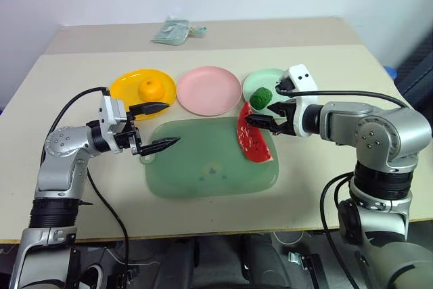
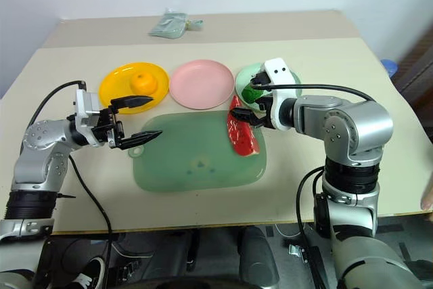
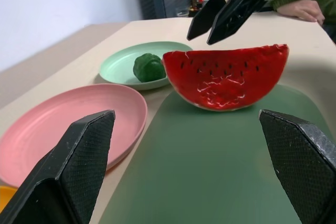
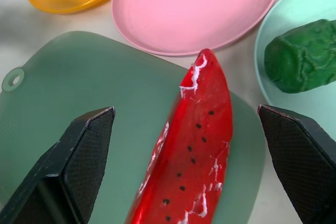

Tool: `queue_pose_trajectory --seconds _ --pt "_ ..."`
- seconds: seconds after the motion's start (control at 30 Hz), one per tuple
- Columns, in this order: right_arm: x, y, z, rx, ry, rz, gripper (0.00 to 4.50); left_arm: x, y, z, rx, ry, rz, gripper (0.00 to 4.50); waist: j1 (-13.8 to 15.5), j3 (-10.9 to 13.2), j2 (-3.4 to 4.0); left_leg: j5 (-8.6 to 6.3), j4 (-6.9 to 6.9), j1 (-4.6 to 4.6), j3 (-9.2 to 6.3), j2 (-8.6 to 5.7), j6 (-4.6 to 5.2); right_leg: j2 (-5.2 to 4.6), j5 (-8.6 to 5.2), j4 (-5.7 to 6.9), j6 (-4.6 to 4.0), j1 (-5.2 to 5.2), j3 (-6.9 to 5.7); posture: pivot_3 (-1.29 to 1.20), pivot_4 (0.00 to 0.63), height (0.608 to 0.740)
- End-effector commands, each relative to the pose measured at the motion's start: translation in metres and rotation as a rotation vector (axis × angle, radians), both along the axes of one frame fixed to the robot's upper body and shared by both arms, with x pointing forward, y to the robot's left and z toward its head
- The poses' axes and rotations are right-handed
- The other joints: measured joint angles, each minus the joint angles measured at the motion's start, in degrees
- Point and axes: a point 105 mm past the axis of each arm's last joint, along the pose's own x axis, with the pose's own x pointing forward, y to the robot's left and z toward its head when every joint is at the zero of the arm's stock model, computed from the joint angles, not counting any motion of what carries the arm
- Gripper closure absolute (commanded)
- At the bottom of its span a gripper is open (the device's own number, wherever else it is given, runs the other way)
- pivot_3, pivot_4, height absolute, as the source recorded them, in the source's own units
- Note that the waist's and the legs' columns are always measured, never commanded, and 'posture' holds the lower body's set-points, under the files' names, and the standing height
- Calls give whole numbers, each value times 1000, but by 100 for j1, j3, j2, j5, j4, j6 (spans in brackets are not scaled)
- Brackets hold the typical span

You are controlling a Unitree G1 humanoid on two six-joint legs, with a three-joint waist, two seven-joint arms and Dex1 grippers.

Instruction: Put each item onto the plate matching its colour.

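The round orange fruit [image 1: 149, 88] lies on the yellow-orange plate [image 1: 125, 86]. On the mint green plate [image 1: 264, 78] sits the bumpy dark green vegetable [image 1: 260, 97]. The pink plate [image 1: 208, 91] between them is bare. The red watermelon wedge [image 1: 254, 141] rests on the right end of the translucent green mat [image 1: 203, 164]. My right gripper [image 1: 259, 114] hangs open just above the wedge's far end [image 4: 194, 150], touching nothing. My left gripper [image 1: 170, 124] stands open and level at the mat's left edge, pointing across it toward the wedge [image 3: 226, 80].
A pale green packet [image 1: 174, 32] lies at the table's far side. The table's right edge is close behind my right arm, with a blue object [image 1: 391, 71] beyond it. A person's hand [image 3: 302, 9] rests on the table's edge in the left wrist view.
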Motion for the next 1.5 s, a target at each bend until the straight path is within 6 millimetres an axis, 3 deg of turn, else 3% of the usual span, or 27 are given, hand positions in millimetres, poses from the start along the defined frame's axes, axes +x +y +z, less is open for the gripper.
queue_pose_trajectory --seconds 0.03,0.27,0.53,0.63,0.77,0.87,1.2,1.37,1.5 --pt "-8 4 1 -50 -40 35 38 -4 -2 10 -2 -41 -8 0 0 0 0 0 0 0 1 0 0 0 0 0 0 0 0 0 150 740" --pt "-13 4 -27 -126 1 36 38 -4 0 11 4 -46 5 0 -7 -1 -2 0 1 0 0 0 0 0 0 0 0 1 0 0 150 740" --pt "-11 8 -37 -125 15 30 38 -4 -2 12 7 -50 2 0 -9 -1 -2 0 1 0 0 1 0 1 0 0 0 1 0 0 150 740" --pt "-9 9 -39 -139 6 30 913 -4 -3 13 10 -52 2 0 -9 -1 -2 0 1 0 0 0 0 1 0 0 0 1 0 0 150 740" --pt "-10 11 -41 -147 6 42 2890 -4 -3 13 12 -55 5 0 -8 -1 -2 0 1 0 0 0 0 1 0 -1 0 1 0 0 150 740" --pt "-8 10 -39 -156 -10 43 4128 -3 -3 13 12 -54 7 0 -7 -1 -2 0 2 1 0 1 0 1 0 -1 0 2 -1 0 150 740" --pt "-7 34 -4 -38 -106 134 4198 -1 -3 15 4 -64 13 0 -27 -1 -2 0 1 1 0 2 0 2 0 0 0 1 -1 0 150 740" --pt "42 53 31 24 -327 29 4198 15 4 26 -12 -129 135 0 -27 -1 -2 0 3 1 0 0 0 3 0 1 0 0 -1 0 150 740" --pt "61 75 27 -50 -438 68 4198 27 13 21 3 -126 248 0 -30 -2 -3 0 0 2 1 -2 -1 3 0 3 1 -1 -1 0 150 740"
